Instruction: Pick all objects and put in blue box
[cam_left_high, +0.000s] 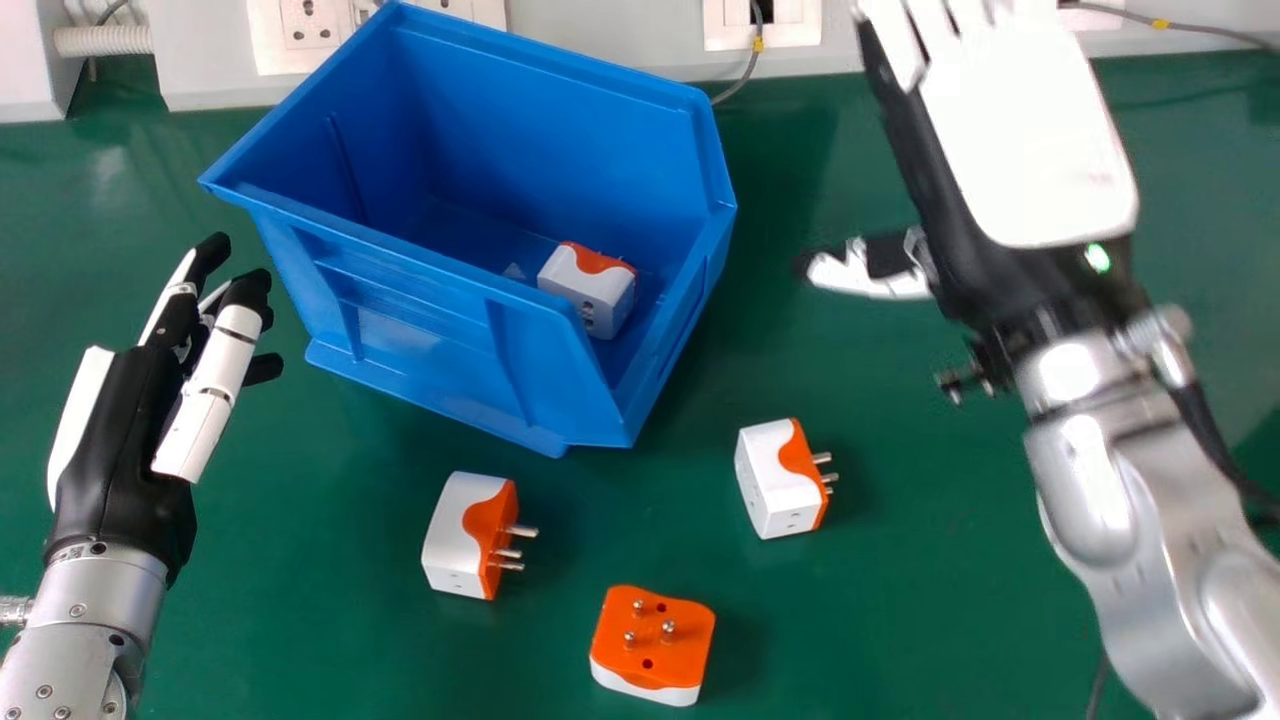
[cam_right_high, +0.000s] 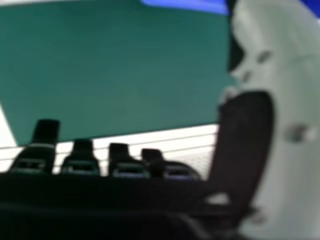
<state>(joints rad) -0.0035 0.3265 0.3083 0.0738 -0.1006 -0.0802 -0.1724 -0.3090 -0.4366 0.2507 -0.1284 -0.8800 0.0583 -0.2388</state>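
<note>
Right hand (cam_left_high: 1030, 130): right of the blue box (cam_left_high: 410, 300), raised over the green surface (cam_left_high: 900, 600); fingers extended, released, nothing grasped. Outline blurred; fingertips cut off by the head view's upper edge. Left hand (cam_left_high: 120, 430): left of the box, fingers relaxed, holding nothing. First adapter (cam_left_high: 595, 285): inside the box, partly hidden by its near wall. Second adapter (cam_left_high: 465, 530): near side of the box, pins sideways. Third adapter (cam_left_high: 780, 480): nearer and right of the box. Fourth adapter (cam_left_high: 655, 635): farthest out on the box's near side, pins up.
</note>
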